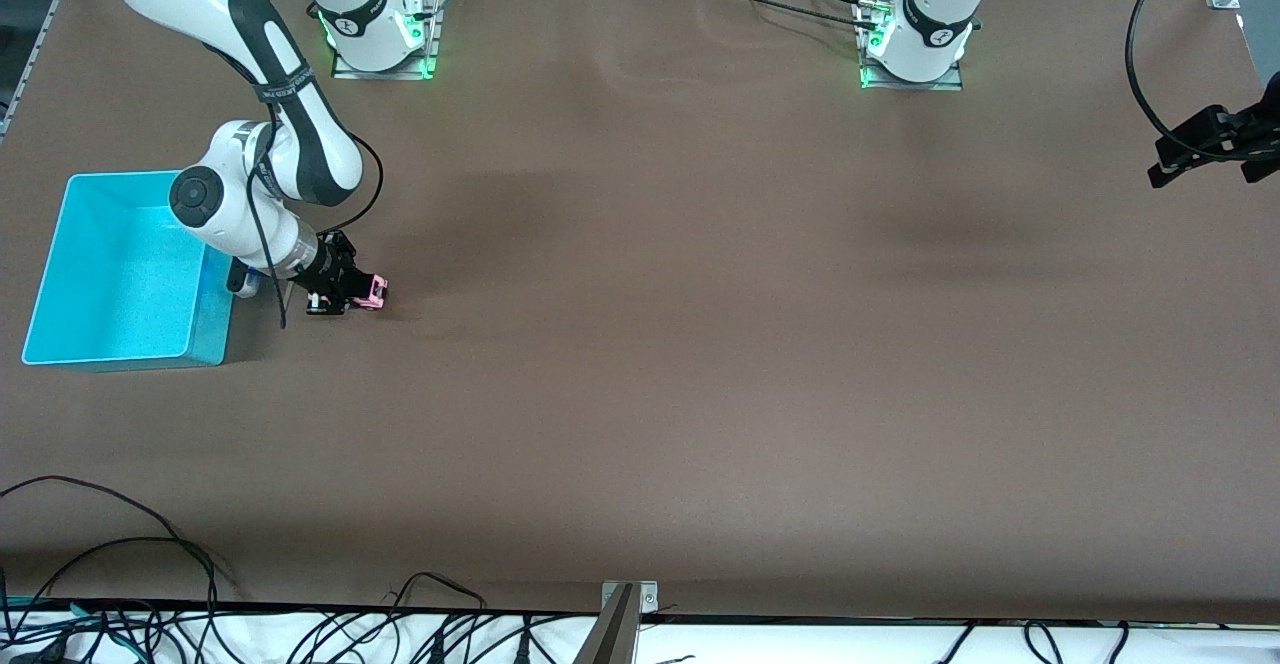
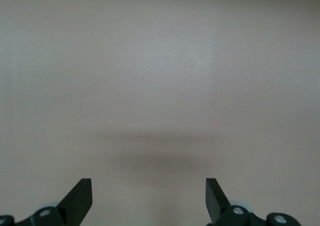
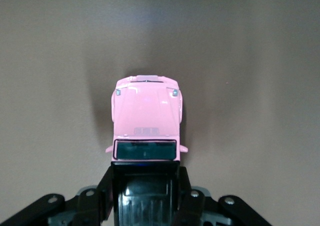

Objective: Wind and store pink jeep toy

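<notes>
Pink bodywork fills the middle of your right wrist view: the pink jeep toy (image 3: 146,117) sits with its hood pointing away from the camera, and the right gripper (image 3: 145,186) has its jaws clamped on the black roof section at the rear, one black finger (image 3: 111,186) pressed against each flank

In your front view the right gripper (image 1: 335,289) is down low at the brown surface (image 1: 700,344), with the pink jeep toy (image 1: 372,291) sticking out of the jaws toward the left arm's end, its wheels at or just above the cloth; you cannot tell from here whether they touch

Just beside the gripper, toward the right arm's end of the surface, you have the turquoise bin (image 1: 55,274), an open rectangular tub; the right arm's wrist hangs over its near corner, and the jeep is outside it

Your left gripper (image 2: 149,198) waits well apart from all this, up at the edge of the front view (image 1: 1210,149) over the left arm's end of the surface; its jaws stand wide apart, with only bare brown surface (image 2: 160,76) showing between the two dark fingertips (image 2: 80,196)
</notes>
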You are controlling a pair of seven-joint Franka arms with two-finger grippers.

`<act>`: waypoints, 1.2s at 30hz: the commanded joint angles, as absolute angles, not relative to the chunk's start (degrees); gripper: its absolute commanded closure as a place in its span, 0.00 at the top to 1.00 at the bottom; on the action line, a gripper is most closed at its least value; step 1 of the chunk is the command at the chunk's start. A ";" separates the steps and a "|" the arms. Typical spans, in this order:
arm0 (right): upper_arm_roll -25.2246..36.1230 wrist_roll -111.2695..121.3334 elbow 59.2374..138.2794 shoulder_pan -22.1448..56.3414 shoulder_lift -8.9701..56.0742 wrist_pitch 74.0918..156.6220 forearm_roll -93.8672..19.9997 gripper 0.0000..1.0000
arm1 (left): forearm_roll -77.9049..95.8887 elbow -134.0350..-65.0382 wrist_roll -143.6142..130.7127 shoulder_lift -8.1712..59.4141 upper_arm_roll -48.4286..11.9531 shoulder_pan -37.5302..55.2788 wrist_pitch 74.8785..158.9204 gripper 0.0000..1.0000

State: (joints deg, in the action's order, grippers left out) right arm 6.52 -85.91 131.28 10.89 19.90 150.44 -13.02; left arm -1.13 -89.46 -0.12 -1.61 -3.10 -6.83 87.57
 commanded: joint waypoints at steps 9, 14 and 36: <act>9.31 -85.43 119.90 10.63 15.91 130.37 -13.71 0.12 | -0.62 -93.96 1.23 -5.54 -3.87 -7.47 87.54 1.00; 13.44 -82.19 112.16 10.20 16.87 119.37 -13.27 0.14 | -0.62 -93.34 1.14 -5.19 -3.78 -7.12 87.28 1.00; 29.36 -57.05 101.34 3.78 23.11 112.24 -10.90 0.15 | -1.23 -92.90 1.05 -4.57 0.43 -1.85 86.48 1.00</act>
State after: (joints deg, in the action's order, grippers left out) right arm 28.94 -61.67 105.15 7.29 18.54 113.83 -11.78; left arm -1.13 -92.66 0.04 -4.02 -1.53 -3.88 87.02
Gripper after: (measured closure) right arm 0.489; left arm 0.000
